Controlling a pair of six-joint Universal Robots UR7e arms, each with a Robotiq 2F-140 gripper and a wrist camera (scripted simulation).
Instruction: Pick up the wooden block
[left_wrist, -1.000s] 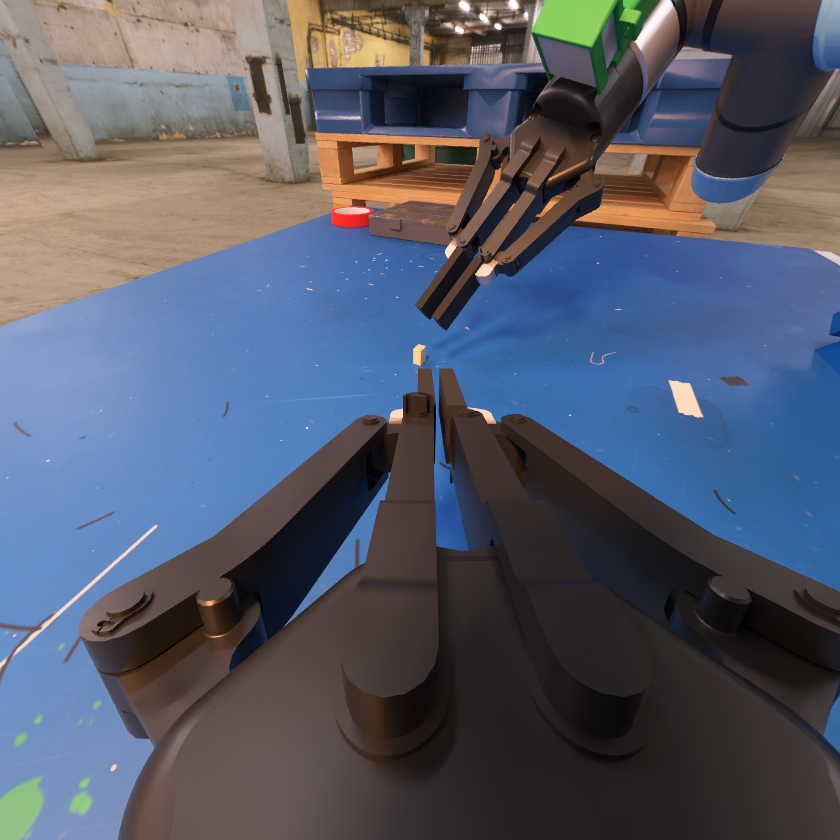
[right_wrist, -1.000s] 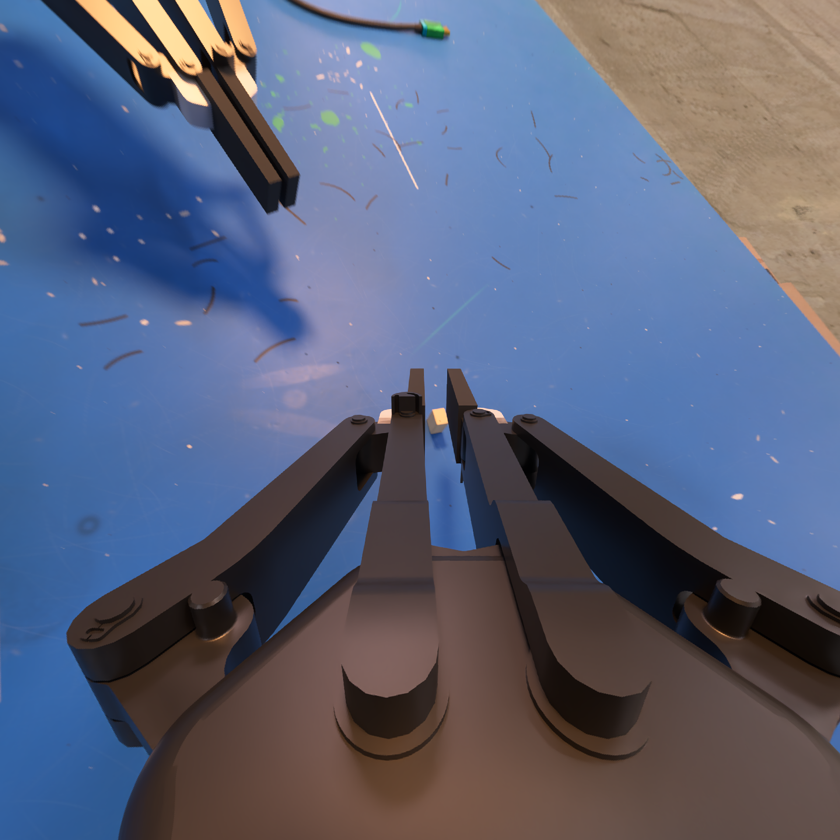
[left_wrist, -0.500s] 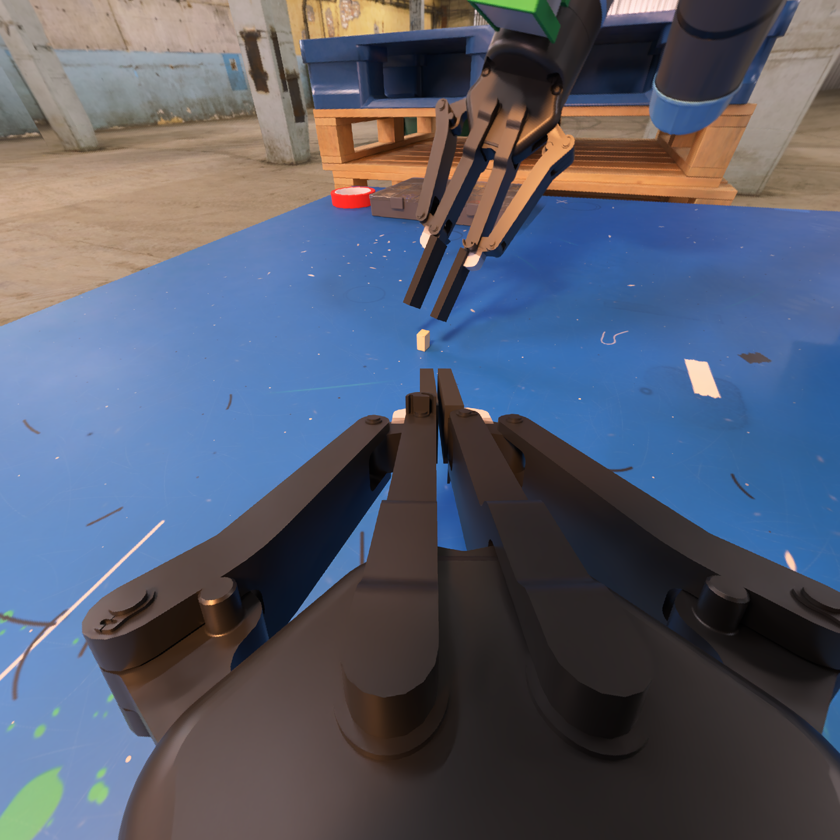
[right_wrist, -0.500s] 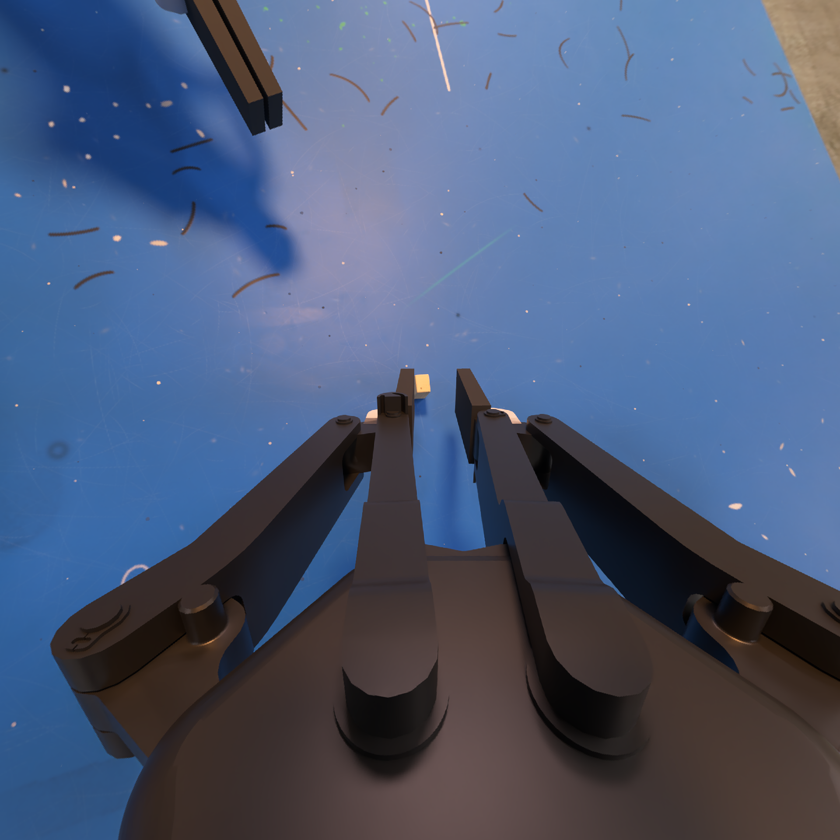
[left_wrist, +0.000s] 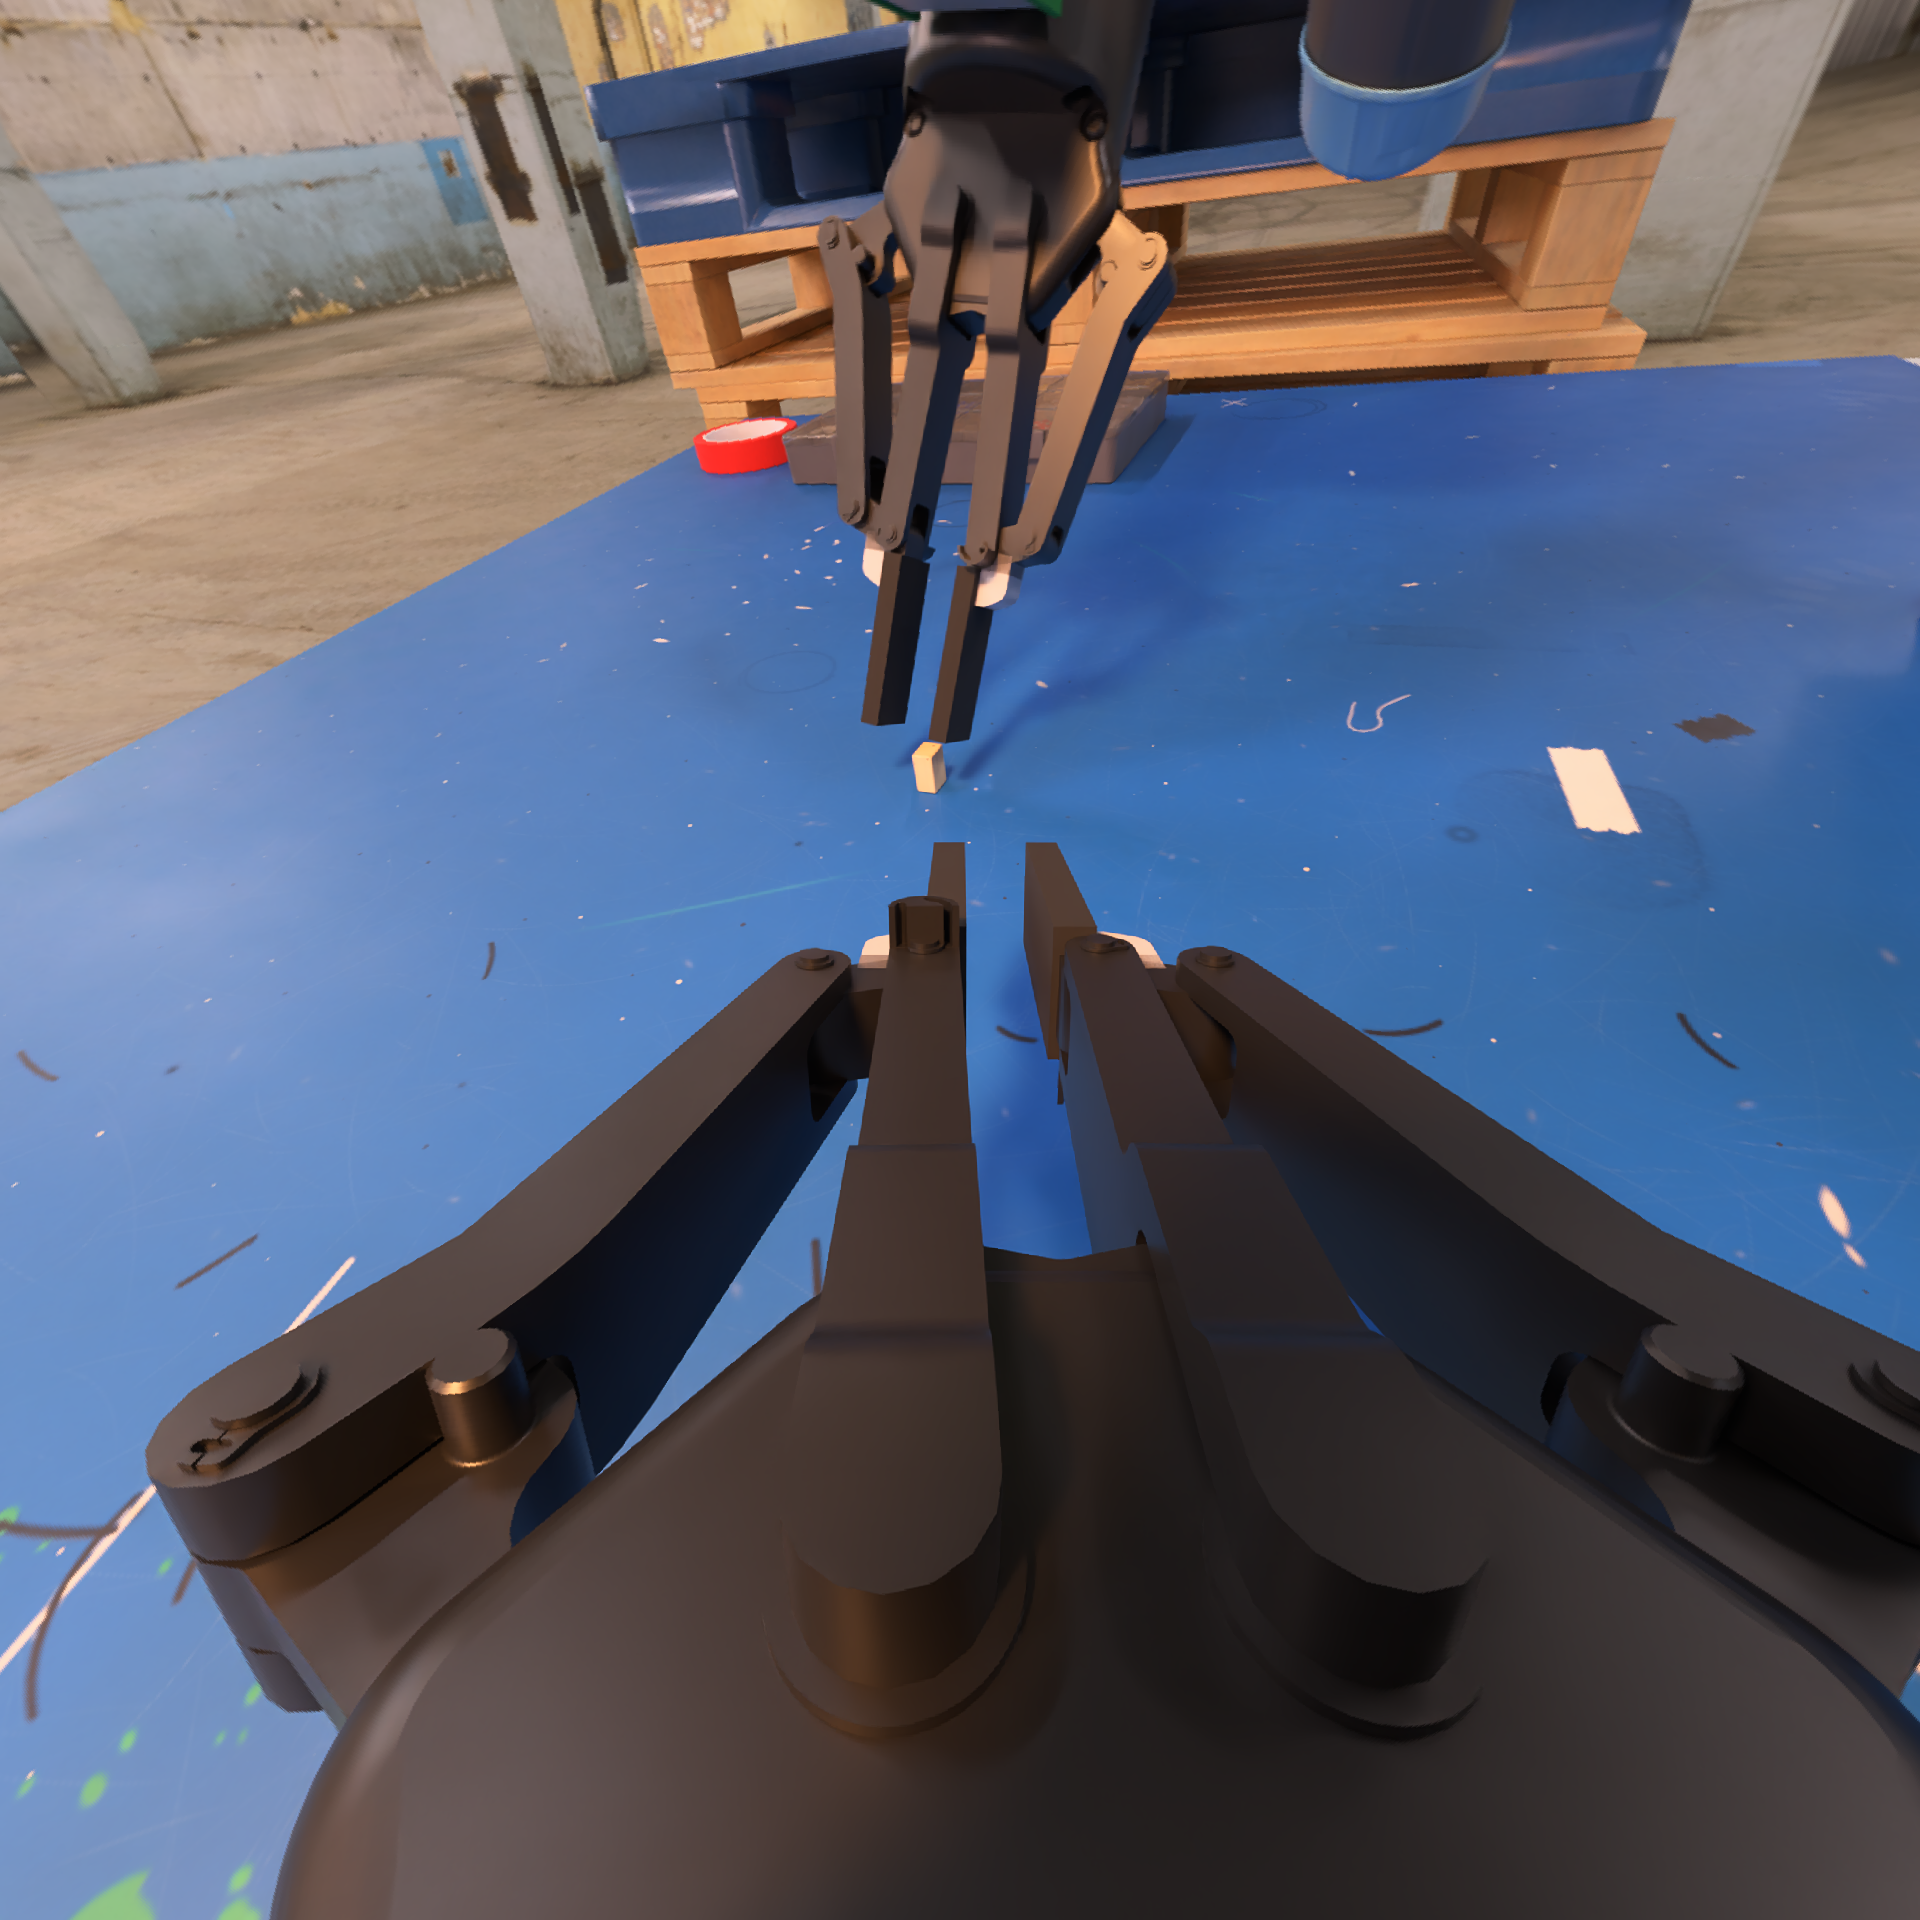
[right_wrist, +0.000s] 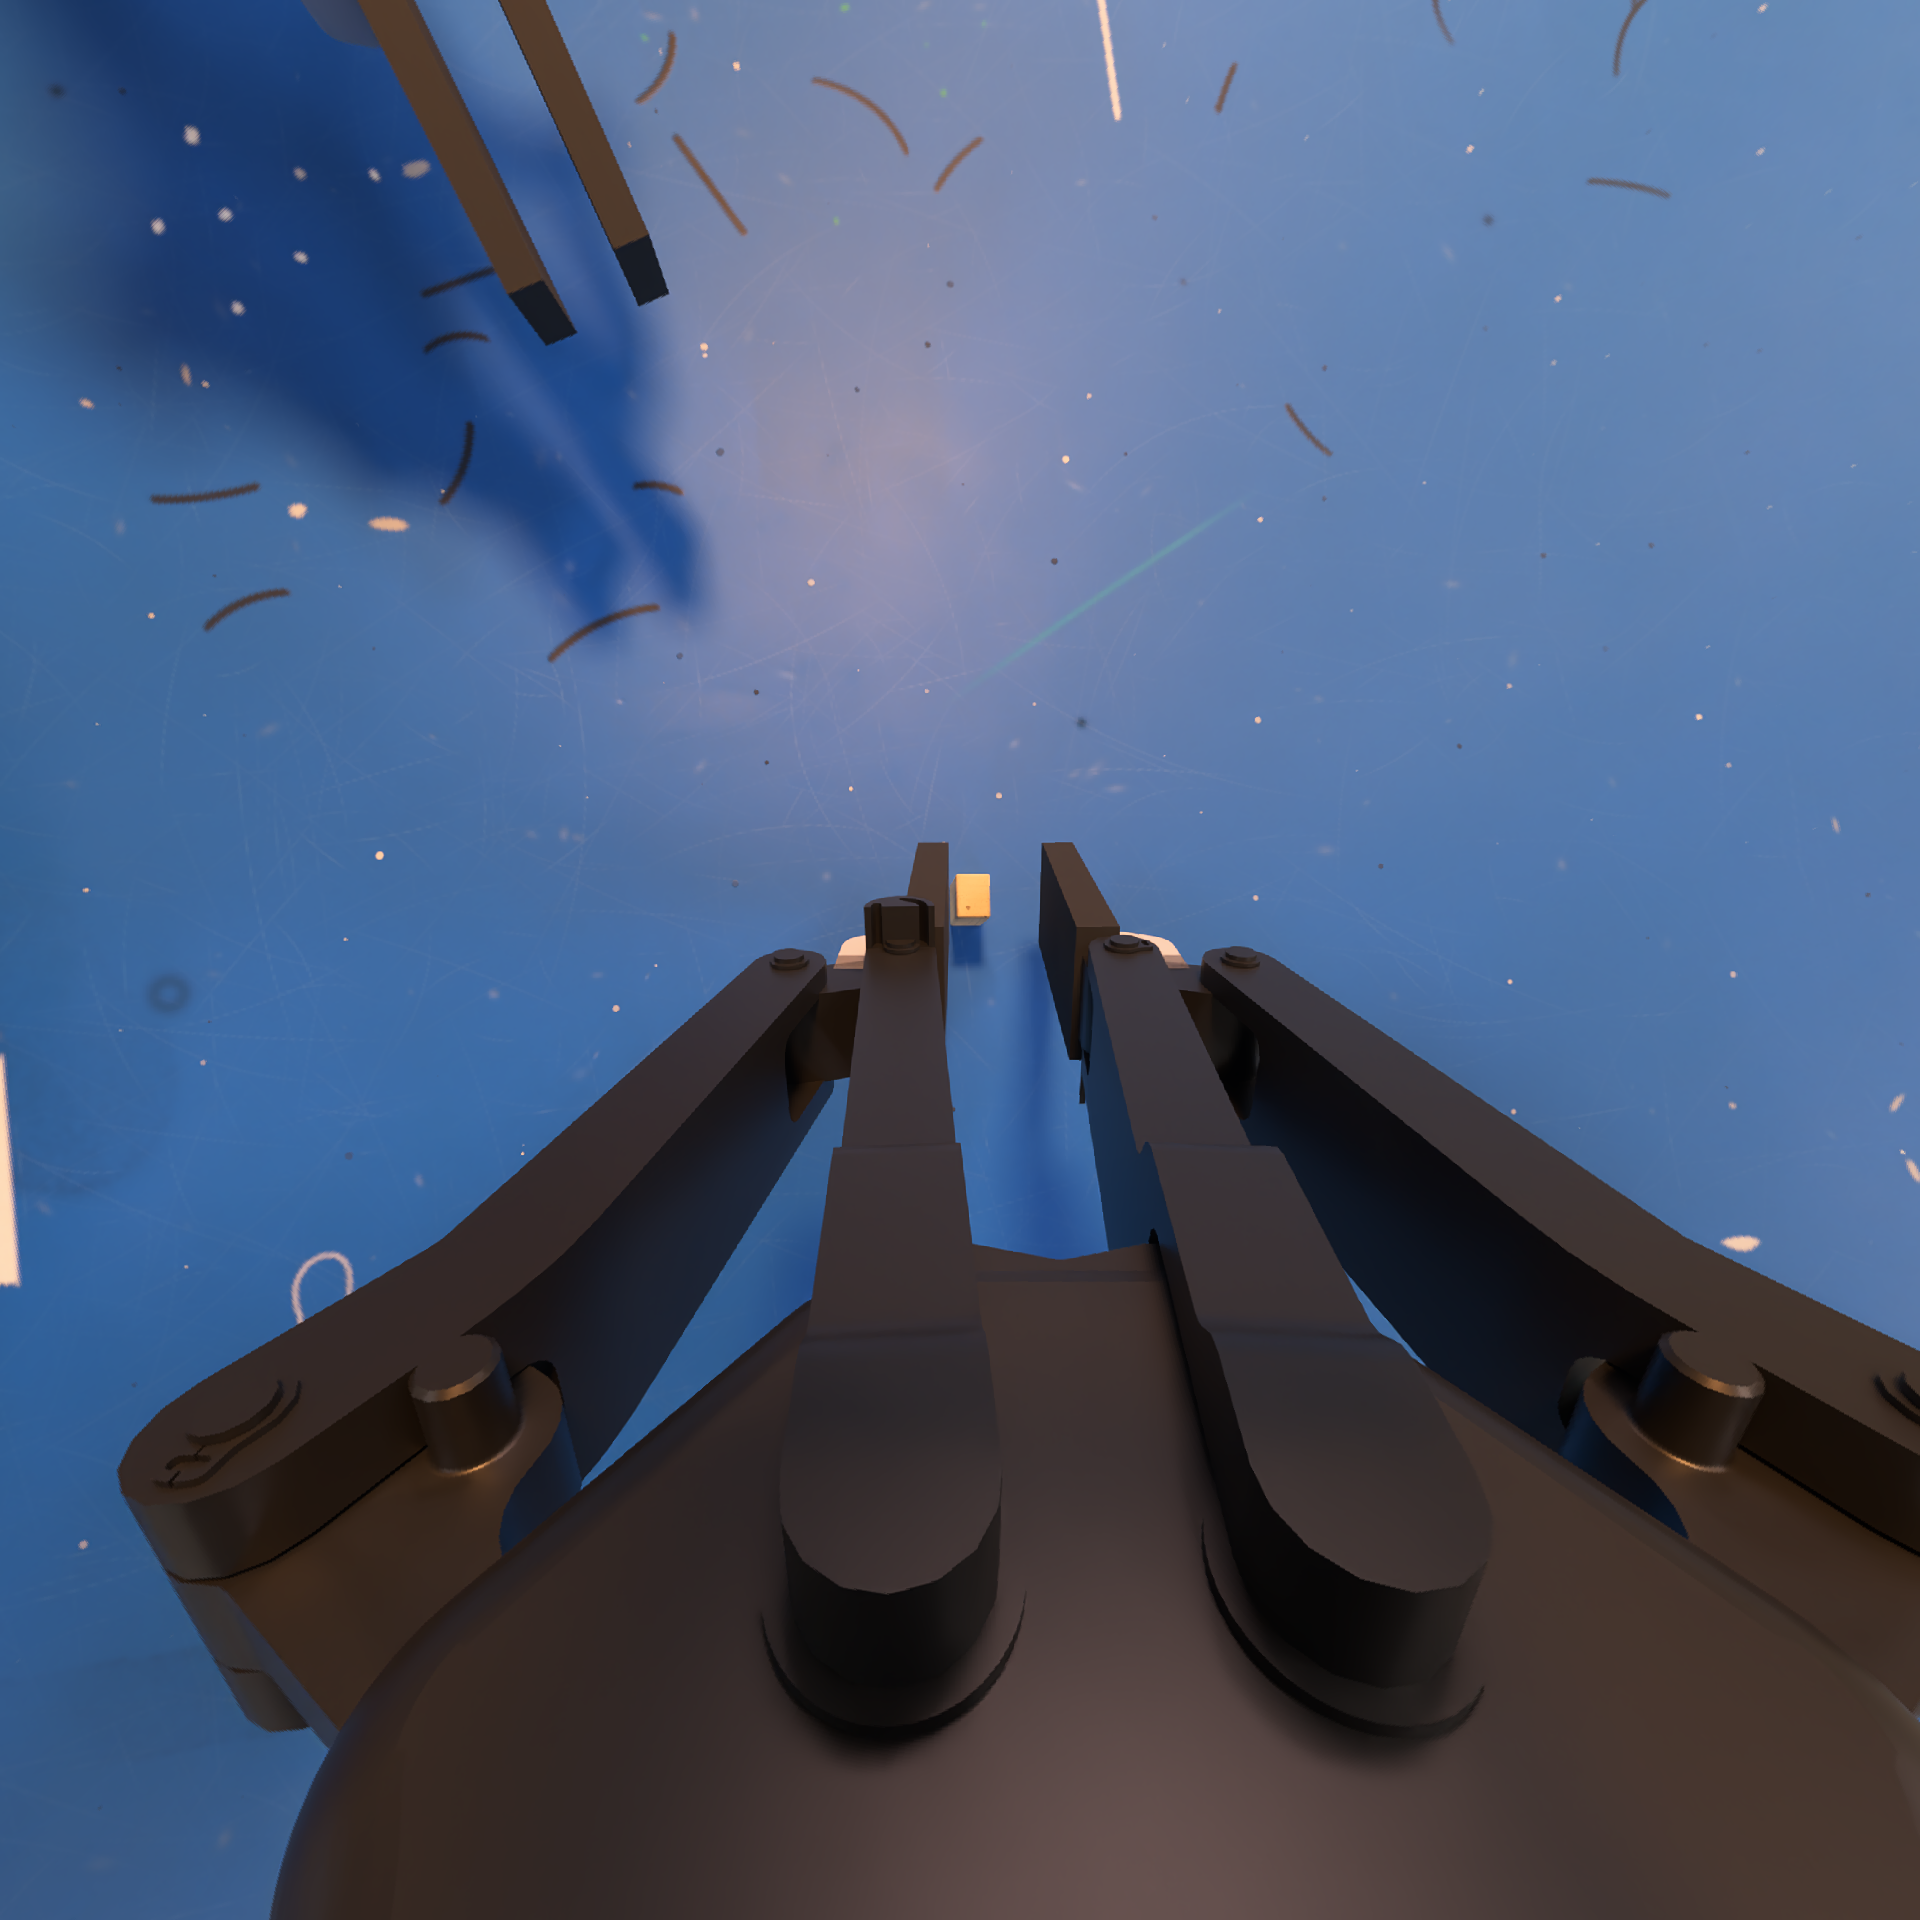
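The wooden block (left_wrist: 928, 768) is a tiny pale cube lying on the blue table (left_wrist: 416, 831). In the right wrist view the block (right_wrist: 971, 898) lies between my right gripper's fingers, close to the left one. My right gripper (right_wrist: 992, 862) is slightly open and points almost straight down, just above the block; it also shows in the left wrist view (left_wrist: 925, 727). My left gripper (left_wrist: 995, 862) is slightly open and empty, a short way in front of the block; it also shows in the right wrist view (right_wrist: 592, 296).
A red tape roll (left_wrist: 743, 445) and a dark flat case (left_wrist: 1112, 436) lie at the table's far edge. A wooden pallet (left_wrist: 1351, 301) with blue crates stands behind. A strip of pale tape (left_wrist: 1592, 790) is stuck on the table at the right.
My right gripper has swung to point down over the block and opened a little. My left gripper has gone from shut to slightly open.
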